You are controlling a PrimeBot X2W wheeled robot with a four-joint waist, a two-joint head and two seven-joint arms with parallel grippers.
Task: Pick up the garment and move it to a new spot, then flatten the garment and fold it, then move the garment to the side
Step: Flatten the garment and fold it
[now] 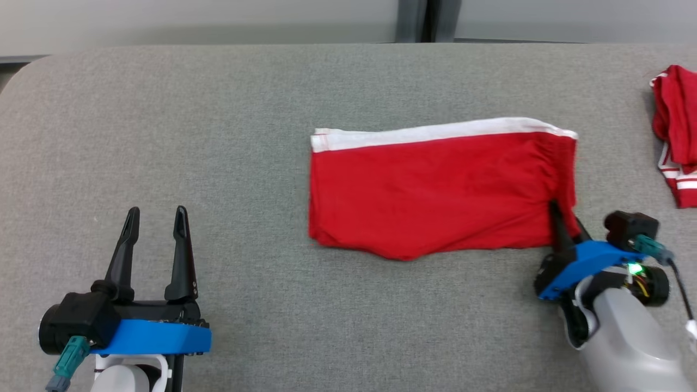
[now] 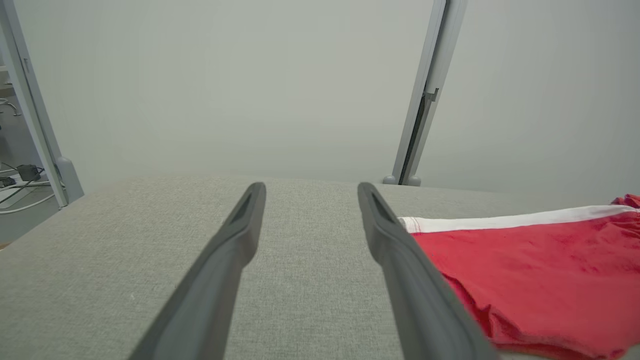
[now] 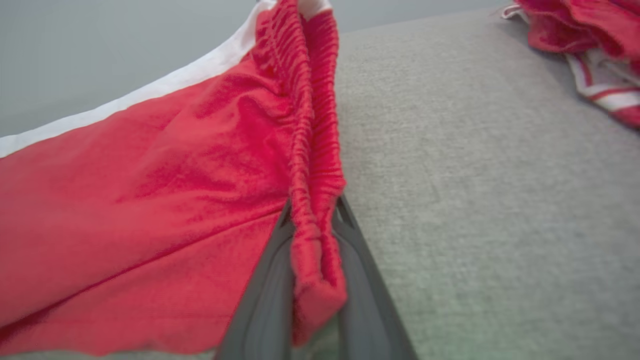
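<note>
A: where's the garment (image 1: 435, 190) rn?
B: flat on the grey table (image 1: 218, 136), a bit right of centre. red, folded into a wide rectangle, white band along the far edge
A: right gripper (image 1: 566, 215)?
B: clamped on the garment's right edge, at the near corner. right wrist view shows the gathered elastic hem bunched between its 2 fingers (image 3: 267, 300), fabric pinched tight, a ridge of cloth raised just ahead of the tips
A: rest of it lifted?
B: no, the rest lies on the table. near edge a little uneven, bulges out around the middle
A: left gripper (image 1: 157, 209)?
B: released. 2 fingers spread, nothing between them, bare table under. sits at the near-left, well apart from the garment
A: anything else up there?
B: 1 more red piece (image 1: 675, 130) with white stripes, crumpled at the far-right edge, well apart from the gripped one. pale partition (image 2: 250, 100) behind the table
</note>
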